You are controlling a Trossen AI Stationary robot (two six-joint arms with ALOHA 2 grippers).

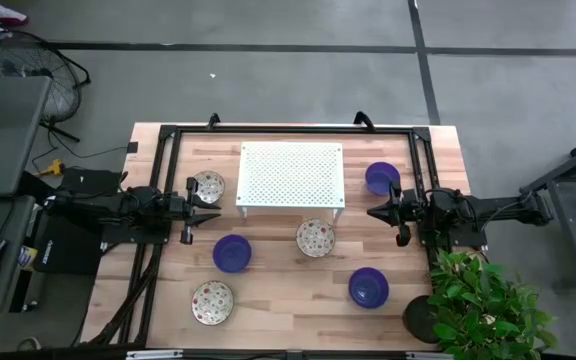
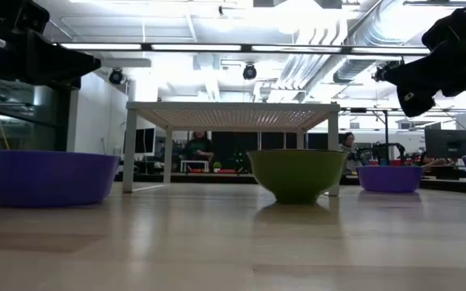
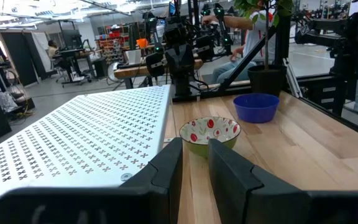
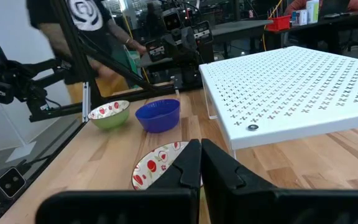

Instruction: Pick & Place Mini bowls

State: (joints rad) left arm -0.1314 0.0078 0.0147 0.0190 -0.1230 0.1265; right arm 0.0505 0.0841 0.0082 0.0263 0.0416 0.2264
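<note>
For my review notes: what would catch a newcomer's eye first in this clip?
The white perforated rack at the table's far middle, with six mini bowls scattered around it: three blue and three cream patterned. Both arms hover at the sides, the left tool and the right tool empty, pointing inward.

Arms: two, dark, slim, jointed, on black frame rails.
Left gripper (image 1: 211, 213): black, two flat angular fingers (image 3: 166, 171), matte.
Right gripper (image 1: 374, 211): black, same build, fingers (image 4: 188, 163) tapering to blunt tips.
Cables: dark, trailing along each arm.
</note>
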